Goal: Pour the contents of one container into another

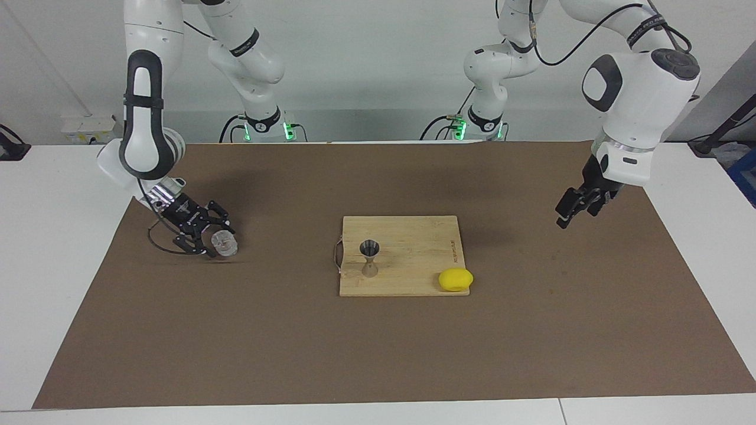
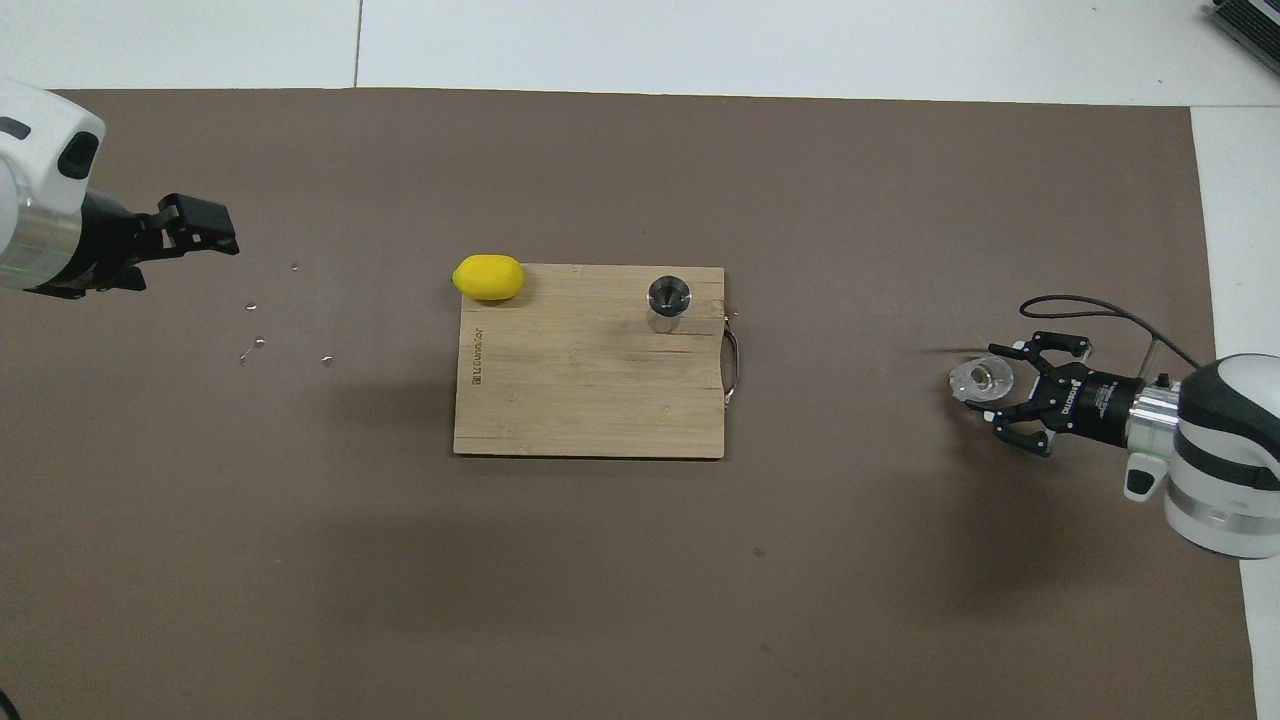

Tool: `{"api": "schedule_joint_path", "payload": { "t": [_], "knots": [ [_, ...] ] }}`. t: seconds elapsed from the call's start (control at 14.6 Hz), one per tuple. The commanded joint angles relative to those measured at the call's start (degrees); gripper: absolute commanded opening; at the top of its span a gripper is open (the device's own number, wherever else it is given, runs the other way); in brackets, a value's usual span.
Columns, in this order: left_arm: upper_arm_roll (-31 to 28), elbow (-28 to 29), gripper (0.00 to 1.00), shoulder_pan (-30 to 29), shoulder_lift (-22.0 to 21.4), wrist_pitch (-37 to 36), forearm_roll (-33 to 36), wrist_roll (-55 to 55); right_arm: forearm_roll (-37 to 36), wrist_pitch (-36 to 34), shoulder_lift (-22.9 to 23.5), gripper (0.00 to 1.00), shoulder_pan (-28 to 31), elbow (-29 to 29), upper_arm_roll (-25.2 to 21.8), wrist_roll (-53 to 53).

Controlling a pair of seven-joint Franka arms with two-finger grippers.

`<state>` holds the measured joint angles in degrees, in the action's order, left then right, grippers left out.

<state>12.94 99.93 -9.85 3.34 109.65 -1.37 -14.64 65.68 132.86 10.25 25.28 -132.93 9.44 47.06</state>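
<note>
Both arms are cut off above the wrist in the overhead view, and the glass cup [image 1: 224, 243] is hard to read: its clear walls blend into the brown mat [image 1: 378, 354], so whether it holds anything cannot be made out. It seems to stand upright on the mat.

The right gripper [image 1: 214, 242] is down low at the right arm's end of the table, with the cup between its fingertips. The fingers flank the cup closely on either side, but whether they actually press on the glass cannot be told from either view. A dark cable loops out from the wrist and lies on the mat beside it.

The jigger [image 1: 370, 258] stands upright well apart from that gripper, toward the middle of the table, on a wooden cutting board [image 1: 413, 277]. From above, its upper cone shows as a dark hollow; any contents are not visible. A yellow lemon [image 1: 455, 279] rests at the board's corner, on the side toward the left arm and farther from the robots than the jigger.

The left gripper [image 1: 568, 213] hangs in the air over bare mat at the left arm's end, waiting, its fingers apart and holding nothing. A few small pale specks [image 2: 255, 342] lie on the mat near it.
</note>
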Motion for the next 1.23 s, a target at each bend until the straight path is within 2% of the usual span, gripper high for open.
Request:
{"api": "schedule_joint_path", "payload": {
  "t": [0.0,0.14,0.21,0.34,0.41,0.55,0.62,0.68,0.89,1.03,1.16],
  "knots": [
    [-0.1,0.4,1.00,-0.5,-3.2,-8.7,0.3,10.9,2.3,1.3,-1.1,0.55,-0.1,-1.3,0.4,-2.0],
    [-0.1,0.4,1.00,-0.6,-4.9,-12.5,0.3,17.7,2.3,1.3,-1.1,0.50,-0.1,-1.2,0.4,-1.9],
    [-0.1,0.3,1.00,-0.6,-5.6,-14.1,0.3,17.9,2.3,1.2,-1.0,0.43,-0.1,-1.1,0.4,-1.7],
    [-0.2,0.3,1.00,-0.6,-5.9,-15.5,0.4,17.5,2.3,0.3,-1.0,0.05,0.0,-0.8,0.3,-1.5],
    [-0.2,0.4,1.00,-0.7,-6.1,-15.5,0.4,17.5,2.3,0.2,-1.2,0.00,0.0,-0.8,0.3,-1.4],
    [-1.6,0.4,1.00,0.1,-6.2,-16.0,0.4,17.6,2.2,0.2,-2.1,0.00,-0.2,-0.4,0.4,0.7],
    [-4.0,0.2,1.00,3.0,-6.2,-16.7,0.4,17.5,2.1,0.2,-2.9,0.00,-0.5,0.3,0.9,2.1],
    [-7.9,0.2,1.00,6.7,-6.2,-16.9,0.4,17.5,1.6,0.3,-3.7,0.00,-2.8,0.6,0.8,3.3],
    [-12.5,0.0,1.00,11.7,-7.3,-18.0,0.3,17.5,-0.4,0.7,-4.9,0.00,-8.9,3.0,0.6,5.6],
    [-12.7,-0.3,1.00,11.7,-8.1,-18.6,0.2,17.5,-5.3,0.7,-4.5,0.00,-12.0,5.9,0.8,6.2],
    [-12.3,-0.3,1.00,11.0,-8.6,-18.7,0.1,17.5,-8.3,1.3,-4.3,0.00,-16.2,8.5,0.8,11.4]
  ]
}}
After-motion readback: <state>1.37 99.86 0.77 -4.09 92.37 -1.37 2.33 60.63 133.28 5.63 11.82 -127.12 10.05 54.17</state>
